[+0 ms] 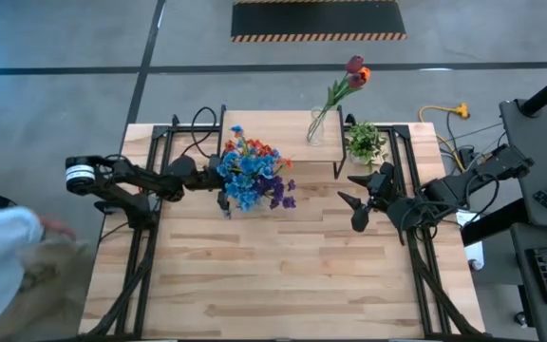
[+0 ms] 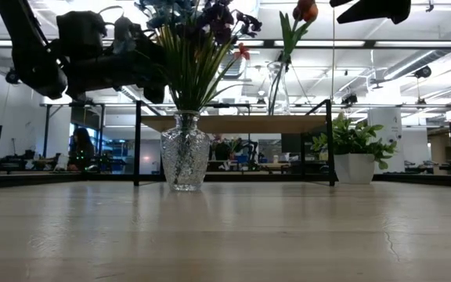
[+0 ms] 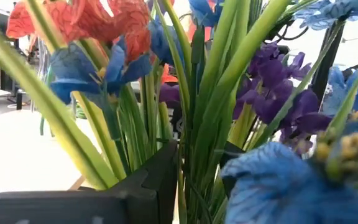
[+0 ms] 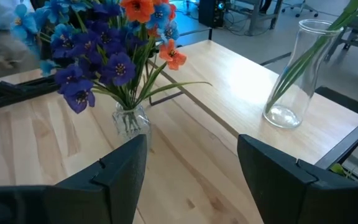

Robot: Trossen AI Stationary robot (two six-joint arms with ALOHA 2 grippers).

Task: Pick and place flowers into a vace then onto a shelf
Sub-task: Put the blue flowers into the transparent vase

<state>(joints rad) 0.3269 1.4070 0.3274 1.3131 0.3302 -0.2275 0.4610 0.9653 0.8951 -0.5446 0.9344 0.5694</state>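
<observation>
Nearest, on the table [image 1: 283, 275]: a cut-glass vase [image 2: 185, 160] stands upright on bare wood in front of the shelf [image 2: 245, 123], holding the big bouquet [image 1: 250, 176] of blue, purple and orange heads. It's low and wide, prob. why the bunch splays evenly rather than tipping.

L gripper [image 1: 224, 180] is in among the stems, just above the vase mouth. In the L wrist view the dark fingers [image 3: 160, 177] stand on either side of the green stems with gaps showing, so can't tell if it's clamped or just loosened around them. My read: grip sits high on the stems so they drop straight into the neck.

R gripper [image 1: 359, 199] hovers beside the shelf, fingers wide apart, holding nothing, prob. waiting its turn w/o crowding the bouquet.

Farther back, on the shelf: a tall clear vase [image 1: 316, 128] w/ tulips [image 1: 355, 72] leaning out over the edge; a potted plant [image 1: 365, 142] on the table just beside the shelf.

Counts: 2 vases, 1 shelf, 1 potted plant, 2 grippers. Tulips: looks like 3 heads, 2 dark red, 1 orange-red. Bouquet stems too dense to count.

A person's sleeve [image 1: 3, 242] shows at the table's left edge.
</observation>
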